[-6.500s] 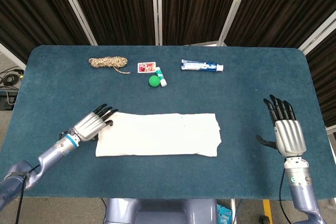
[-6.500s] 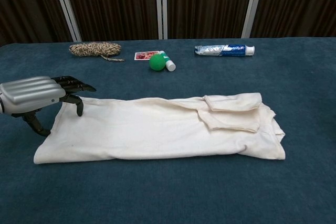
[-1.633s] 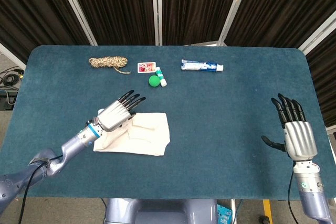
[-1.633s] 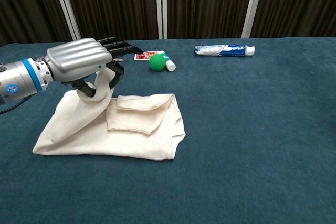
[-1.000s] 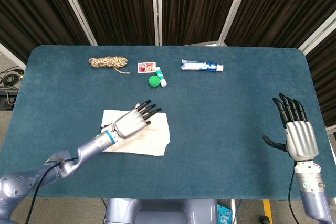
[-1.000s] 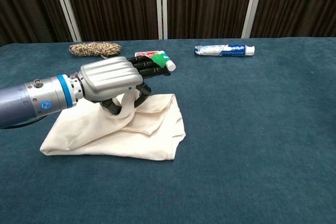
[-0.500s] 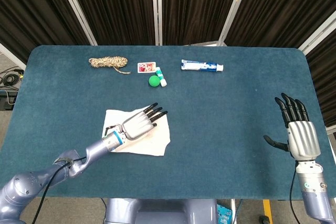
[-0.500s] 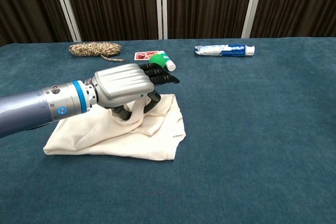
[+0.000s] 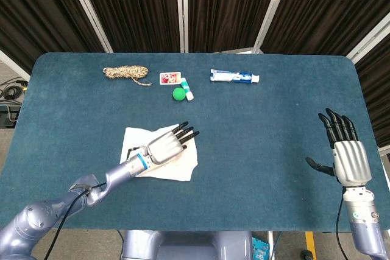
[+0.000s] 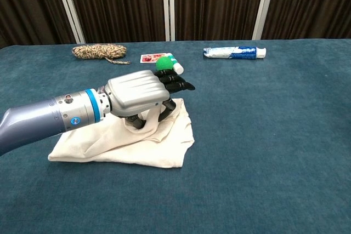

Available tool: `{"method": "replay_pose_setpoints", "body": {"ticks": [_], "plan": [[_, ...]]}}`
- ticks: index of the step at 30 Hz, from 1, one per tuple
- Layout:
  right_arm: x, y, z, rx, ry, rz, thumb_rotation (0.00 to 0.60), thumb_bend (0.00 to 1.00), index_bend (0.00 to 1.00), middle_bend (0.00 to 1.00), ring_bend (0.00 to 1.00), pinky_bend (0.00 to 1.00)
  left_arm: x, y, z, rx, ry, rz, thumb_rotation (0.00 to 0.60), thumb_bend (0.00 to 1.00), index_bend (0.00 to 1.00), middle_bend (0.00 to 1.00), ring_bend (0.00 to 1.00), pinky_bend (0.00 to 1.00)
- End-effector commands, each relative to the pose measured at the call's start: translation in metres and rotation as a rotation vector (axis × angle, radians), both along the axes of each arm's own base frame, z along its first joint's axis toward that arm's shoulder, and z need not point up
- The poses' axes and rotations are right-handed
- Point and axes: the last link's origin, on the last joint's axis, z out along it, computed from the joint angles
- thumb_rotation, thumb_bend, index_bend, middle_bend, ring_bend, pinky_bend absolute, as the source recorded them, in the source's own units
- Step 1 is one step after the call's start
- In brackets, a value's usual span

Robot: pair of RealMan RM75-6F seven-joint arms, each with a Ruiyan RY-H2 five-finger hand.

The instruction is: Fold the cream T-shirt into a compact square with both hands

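The cream T-shirt (image 9: 185, 166) lies folded into a rough square left of the table's centre, also seen in the chest view (image 10: 104, 142). My left hand (image 9: 167, 146) hovers palm down over its right half. In the chest view this left hand (image 10: 139, 93) pinches a raised fold of the cloth beneath the palm, and the dark fingertips (image 10: 184, 85) reach past the shirt's far right corner. My right hand (image 9: 348, 156) is open with fingers spread, near the table's right edge, far from the shirt. The chest view does not show it.
Along the far side lie a coil of rope (image 9: 126, 73), a small card (image 9: 170, 78), a green ball (image 9: 178, 94) beside a white stick (image 9: 189, 91), and a toothpaste tube (image 9: 234, 77). The ball (image 10: 163, 63) sits just behind my left hand's fingers.
The shirt went from a long strip to a short folded square. My left hand has carried the lifted cloth rightward across the shirt. The right hand has barely moved.
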Motion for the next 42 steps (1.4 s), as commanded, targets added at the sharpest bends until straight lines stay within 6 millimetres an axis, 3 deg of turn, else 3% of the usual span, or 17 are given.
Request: {"method": "replay_pose_setpoints", "body": {"ticks": [1,6,10,21,23,26,30,36,42], "plan": [[0.0,0.0,0.0,0.001,-0.001,0.0,0.6,0.0,0.0,0.0,0.0,0.0,0.002,0.0,0.003,0.005,-0.052,0.024,0.6,0.0,0.0,0.0,0.0,0.0],[0.0,0.0,-0.001,0.004,0.001,0.002,0.6,0.0,0.0,0.0,0.0,0.0,0.01,0.001,0.015,0.002,-0.179,0.059,0.6,0.0,0.0,0.0,0.0,0.0],[0.002,0.001,-0.002,0.006,0.004,0.007,0.6,0.0,0.0,0.0,0.0,0.0,0.022,0.005,0.039,0.015,-0.33,0.065,0.6,0.0,0.0,0.0,0.0,0.0],[0.004,0.002,-0.003,0.009,0.008,0.01,0.6,0.0,0.0,0.0,0.0,0.0,0.031,0.005,0.081,-0.026,-0.499,0.198,0.6,0.0,0.0,0.0,0.0,0.0],[0.004,0.002,-0.003,0.009,0.009,0.011,0.6,0.0,0.0,0.0,0.0,0.0,0.032,0.004,0.092,-0.036,-0.542,0.234,0.6,0.0,0.04,0.0,0.0,0.0],[0.005,0.003,-0.002,0.008,0.008,0.015,0.6,0.0,0.0,0.0,0.0,0.0,0.02,0.008,0.106,-0.02,-0.493,0.292,0.6,0.0,0.17,0.0,0.0,0.0],[0.006,0.004,-0.003,0.01,0.008,0.019,0.6,0.0,0.0,0.0,0.0,0.0,0.0,0.008,0.109,-0.038,-0.417,0.393,0.6,0.07,0.38,0.0,0.0,0.0],[0.006,0.005,-0.004,0.013,0.012,0.022,0.6,0.0,0.0,0.0,0.0,0.0,-0.02,0.008,0.104,-0.073,-0.374,0.549,0.6,0.27,0.4,0.0,0.0,0.0],[0.006,0.005,-0.004,0.01,0.012,0.02,0.6,0.0,0.0,0.0,0.0,0.0,-0.029,0.011,0.091,-0.081,-0.336,0.606,0.6,0.31,0.42,0.0,0.0,0.0]]}}
